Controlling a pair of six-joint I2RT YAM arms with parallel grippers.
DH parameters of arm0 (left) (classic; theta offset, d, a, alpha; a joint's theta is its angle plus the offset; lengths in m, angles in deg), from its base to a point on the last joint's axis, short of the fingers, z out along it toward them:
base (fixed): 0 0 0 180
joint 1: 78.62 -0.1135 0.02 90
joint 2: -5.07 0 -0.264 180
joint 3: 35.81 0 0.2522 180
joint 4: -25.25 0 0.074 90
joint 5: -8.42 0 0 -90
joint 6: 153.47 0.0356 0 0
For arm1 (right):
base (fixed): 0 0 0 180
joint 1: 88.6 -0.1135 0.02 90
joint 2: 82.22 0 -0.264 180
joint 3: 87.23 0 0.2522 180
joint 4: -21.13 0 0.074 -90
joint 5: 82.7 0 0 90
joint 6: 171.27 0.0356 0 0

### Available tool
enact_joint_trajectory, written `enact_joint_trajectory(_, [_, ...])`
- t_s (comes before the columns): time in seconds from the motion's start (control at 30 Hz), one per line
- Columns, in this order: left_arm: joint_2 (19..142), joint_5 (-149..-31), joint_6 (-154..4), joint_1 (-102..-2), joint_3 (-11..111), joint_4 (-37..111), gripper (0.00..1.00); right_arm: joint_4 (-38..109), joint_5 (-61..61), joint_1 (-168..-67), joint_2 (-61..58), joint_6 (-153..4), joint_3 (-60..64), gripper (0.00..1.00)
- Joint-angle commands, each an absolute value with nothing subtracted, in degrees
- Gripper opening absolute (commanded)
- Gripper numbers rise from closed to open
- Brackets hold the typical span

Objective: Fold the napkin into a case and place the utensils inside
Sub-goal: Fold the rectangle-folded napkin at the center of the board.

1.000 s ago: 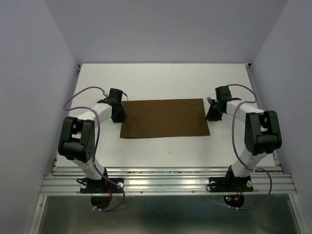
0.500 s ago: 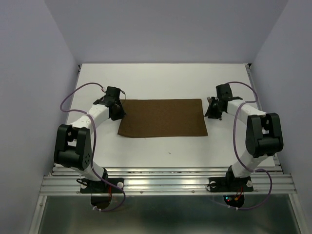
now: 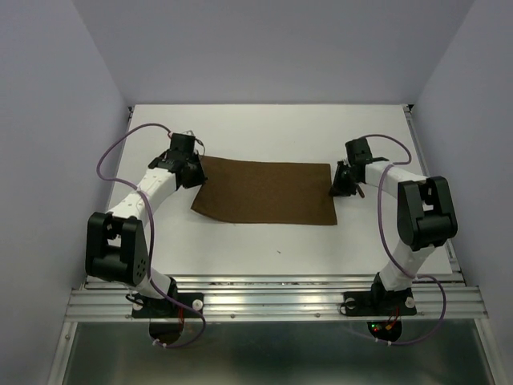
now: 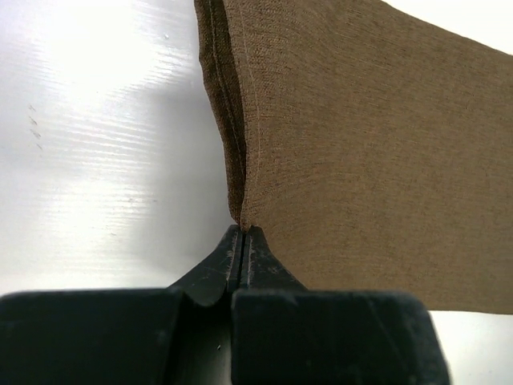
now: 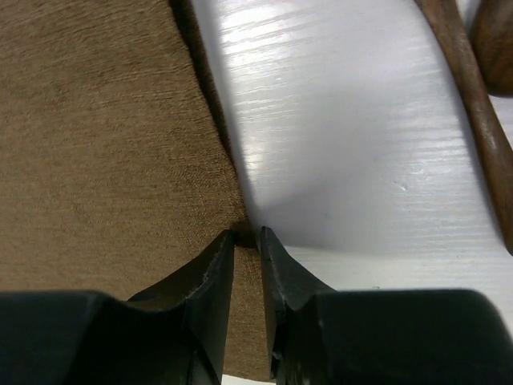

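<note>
The dark brown napkin (image 3: 264, 192) lies spread in the middle of the white table, its left end lifted off it. My left gripper (image 3: 191, 171) is shut on the doubled left edge of the napkin (image 4: 361, 144), pinched at the tips (image 4: 242, 228). My right gripper (image 3: 341, 183) stands at the right edge of the napkin (image 5: 104, 136). Its jaws are slightly apart, and the hem lies loose between the tips (image 5: 247, 233). A slim brown utensil handle (image 5: 473, 96) and a spoon bowl (image 5: 493, 40) lie on the table to the right of it.
White table (image 3: 264, 128) with lilac walls on three sides. A metal rail (image 3: 272, 293) runs along the near edge, with both arm bases bolted to it. Purple cables loop off each forearm.
My left gripper has lifted the napkin's left edge up off the table. My right gripper has shifted left a little and its jaws have closed slightly.
</note>
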State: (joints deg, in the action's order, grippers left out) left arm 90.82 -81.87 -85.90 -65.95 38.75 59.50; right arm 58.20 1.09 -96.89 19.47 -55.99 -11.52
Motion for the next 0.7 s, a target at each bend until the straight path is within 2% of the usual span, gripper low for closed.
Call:
enact_joint_trajectory(0.0, [88.0,-83.6,-83.6,-65.1,42.3,60.7,0.00,57.8,1.7,-97.5,19.6,-57.0,-10.7,0.22])
enact_joint_trajectory(0.07, [88.0,-83.8,-83.2,-64.1,44.0,61.2,0.00,57.5,1.4,-98.0,19.1,-56.8,-11.4,0.14])
enact_joint_trajectory(0.17, [88.6,-84.6,-83.2,-62.0,46.4,62.3,0.00,56.6,0.4,-98.8,18.7,-55.9,-12.4,0.10])
enact_joint_trajectory(0.37, [90.2,-85.9,-85.1,-57.6,50.6,62.8,0.00,54.3,-0.2,-101.6,17.9,-52.6,-13.9,0.07])
enact_joint_trajectory(0.67, [95.7,-87.4,-86.8,-49.1,58.2,62.7,0.00,51.7,-1.4,-103.9,18.8,-48.8,-14.7,0.07])
